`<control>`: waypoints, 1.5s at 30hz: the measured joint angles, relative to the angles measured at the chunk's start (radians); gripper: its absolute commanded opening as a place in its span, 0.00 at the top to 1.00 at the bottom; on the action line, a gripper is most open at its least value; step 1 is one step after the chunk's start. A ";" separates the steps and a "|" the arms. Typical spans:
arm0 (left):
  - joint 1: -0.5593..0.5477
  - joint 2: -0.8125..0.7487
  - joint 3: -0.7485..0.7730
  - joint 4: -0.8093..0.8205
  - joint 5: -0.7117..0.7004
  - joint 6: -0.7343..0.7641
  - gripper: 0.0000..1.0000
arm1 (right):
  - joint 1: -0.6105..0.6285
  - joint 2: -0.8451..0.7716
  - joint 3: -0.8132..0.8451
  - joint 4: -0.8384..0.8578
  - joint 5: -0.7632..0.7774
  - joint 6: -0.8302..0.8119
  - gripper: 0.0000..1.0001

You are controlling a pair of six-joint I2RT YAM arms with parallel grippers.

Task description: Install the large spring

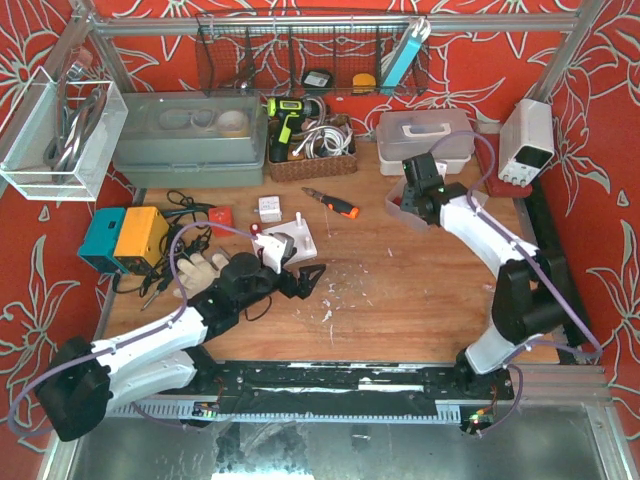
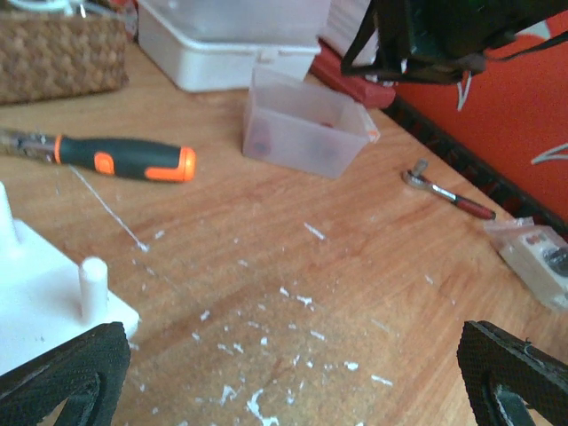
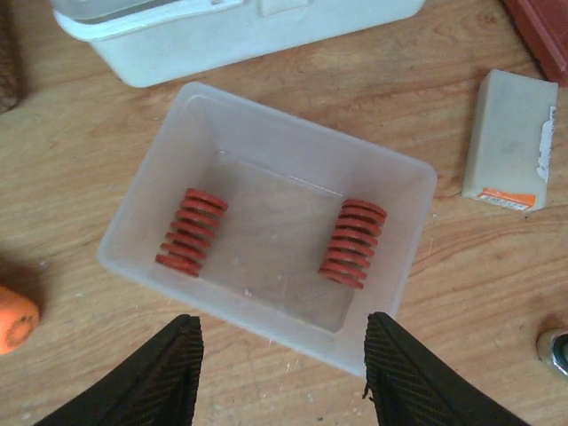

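The left spring (image 3: pixel 191 232) and right spring (image 3: pixel 352 243) lie apart in the bin (image 3: pixel 131 238) on the worktop (image 3: pixel 62 151); a lidded box (image 3: pixel 222 40) stands behind.

Wooden desk (image 1: pixel 400 290), strewn with white flecks (image 2: pixel 293 297) and loose items.
Along the far edge, a grey lidded tote (image 1: pixel 185 160), a wicker basket (image 1: pixel 300 172) and a white lidded box (image 1: pixel 425 135) are lined up. A translucent bin (image 2: pixel 302 138) is set just in front of the white box, with an orange-and-black screwdriver (image 1: pixel 333 204) laid to its left. A white pegged plate (image 2: pixel 35 293) is seen left of centre, with a pale glove (image 1: pixel 200 268) and a teal-and-orange box (image 1: pixel 125 238) to the left of it. A small ratchet (image 2: pixel 448 193), a clear bag (image 2: pixel 537 257) and a white block with an orange label (image 3: pixel 513 142) are found towards the right.
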 measured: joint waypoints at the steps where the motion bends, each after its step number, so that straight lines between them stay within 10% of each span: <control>1: 0.000 -0.010 0.000 0.009 -0.006 0.003 0.00 | -0.010 0.030 0.035 -0.027 -0.003 0.012 0.50; 14: -0.005 -0.078 -0.001 0.040 -0.052 0.019 0.00 | -0.052 0.381 0.381 -0.294 0.042 0.104 0.55; 45: -0.005 -0.077 -0.001 0.040 -0.080 0.029 0.00 | -0.115 0.636 0.541 -0.415 0.050 0.214 0.52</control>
